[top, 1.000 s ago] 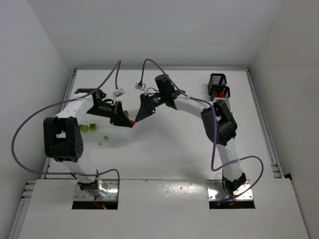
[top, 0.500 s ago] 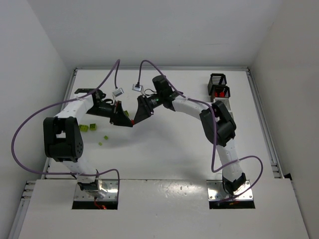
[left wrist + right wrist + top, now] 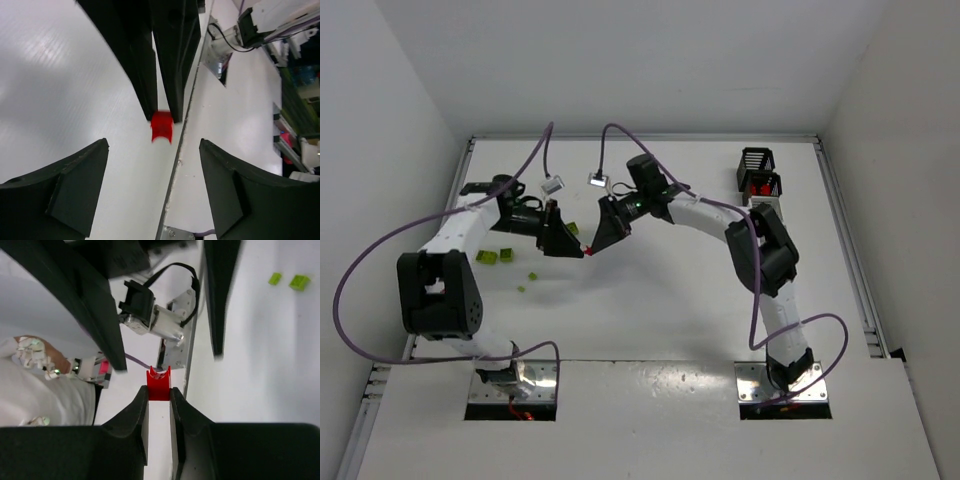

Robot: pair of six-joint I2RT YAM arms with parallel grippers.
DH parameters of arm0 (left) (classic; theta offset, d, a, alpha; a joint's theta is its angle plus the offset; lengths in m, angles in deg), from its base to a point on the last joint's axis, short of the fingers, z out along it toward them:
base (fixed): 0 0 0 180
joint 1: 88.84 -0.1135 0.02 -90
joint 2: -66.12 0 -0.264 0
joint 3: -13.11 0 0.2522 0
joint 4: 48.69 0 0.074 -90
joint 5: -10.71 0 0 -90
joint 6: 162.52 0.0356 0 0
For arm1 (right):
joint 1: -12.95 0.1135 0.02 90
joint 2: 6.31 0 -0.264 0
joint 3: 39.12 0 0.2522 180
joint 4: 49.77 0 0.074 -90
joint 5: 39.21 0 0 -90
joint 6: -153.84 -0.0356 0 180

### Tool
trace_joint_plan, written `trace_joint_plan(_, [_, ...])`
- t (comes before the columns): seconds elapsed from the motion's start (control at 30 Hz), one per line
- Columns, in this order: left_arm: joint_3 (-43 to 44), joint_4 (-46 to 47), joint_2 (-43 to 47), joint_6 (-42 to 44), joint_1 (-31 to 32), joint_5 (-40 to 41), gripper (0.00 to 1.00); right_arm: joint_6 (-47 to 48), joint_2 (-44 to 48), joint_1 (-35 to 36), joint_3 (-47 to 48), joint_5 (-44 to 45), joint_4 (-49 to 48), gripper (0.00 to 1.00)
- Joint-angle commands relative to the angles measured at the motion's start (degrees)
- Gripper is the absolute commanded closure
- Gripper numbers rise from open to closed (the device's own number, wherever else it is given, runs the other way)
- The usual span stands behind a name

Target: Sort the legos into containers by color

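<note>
The two arms meet over the middle of the tabletop [image 3: 650,300], tip to tip, and the small red lego [image 3: 161,126] sits right between them. The right arm [image 3: 705,210] has its jaws pressed together on the top end of this brick, pinching it so that it pokes out past the tips, up off the tabletop. The left arm [image 3: 470,215] has its jaws spread wide. They stand on both sides of the brick but do not touch it, so only the right arm holds it. It looks like a hand-over. The containers [image 3: 757,160] stand in a row at the far right side, close to the right arm and well away from the left one, so it makes sense for the right arm to carry the brick there. One container seems to have red pieces in it, and that is likely where this brick should go. A few lime-yellow legos [image 3: 490,257] lie on the tabletop near the left arm, waiting to be sorted.
</note>
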Motion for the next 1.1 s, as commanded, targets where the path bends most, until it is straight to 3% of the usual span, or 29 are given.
trace_joint_plan(0.0, [-1.55, 8.76, 8.12, -7.6, -2.1, 2.72, 0.2, 16.77, 8.78, -2.97, -1.11, 2.52, 11.21, 1.0])
trace_joint_plan(0.03, [-3.3, 13.39, 11.27, -12.84, -2.72, 5.6, 0.16, 20.85, 10.36, -3.85, -1.89, 6.18, 20.82, 1.0])
trace_joint_plan(0.13, [-7.34, 26.47, 17.25, -25.15, -0.55, 15.17, 0.0, 29.94, 17.22, -8.06, -4.88, 14.79, 32.04, 1.0])
trace_joint_plan(0.17, [-8.58, 30.89, 22.76, -29.73, 1.91, 33.66, 0.0, 30.64, 18.63, -10.95, -5.41, 16.66, 33.65, 1.0])
trace_joint_plan(0.2, [-9.72, 33.89, 25.42, -31.86, 4.02, 41.24, 0.0, 31.17, 19.77, -12.54, -5.42, 20.42, 35.14, 1.0])
trace_joint_plan(0.27, [-11.58, 39.62, 28.95, -33.8, 7.55, 53.9, 0.0, 31.87, 22.76, -17.8, -5.42, 23.87, 37.96, 1.0])
trace_joint_plan(0.37, [-8.35, 40.25, 28.36, -37.58, 8.7, 60.97, 0.0, 35.12, 24.7, -23.61, -5.42, 33.18, 41.21, 1.0])
trace_joint_plan(0.53, [-3.58, 40.25, 23.7, -41.46, 7.38, 63.46, 0.0, 40.14, 24.71, -38.2, -4.89, 49.18, 42.45, 1.0])
trace_joint_plan(0.6, [-2.09, 39.12, 22.29, -39.97, 8.44, 70.18, 0.0, 40.93, 24.71, -43.03, -5.5, 52.62, 41.92, 1.0])
trace_joint_plan(0.73, [-0.5, 32.26, 18.69, -35.75, 6.96, 76.47, 0.0, 40.41, 25.23, -46.39, -7.35, 57.81, 39.47, 1.0])
trace_joint_plan(0.87, [-2.25, 29.61, 19.91, -33.03, -1.39, 68.48, 0.0, 39.0, 23.05, -47.89, -6.3, 61.59, 37.44, 1.0])
trace_joint_plan(1.07, [-5.33, 29.61, 20.7, -33.02, -3.86, 69.18, 0.0, 36.55, 19.26, -47.36, -1.64, 64.75, 35.51, 1.0])
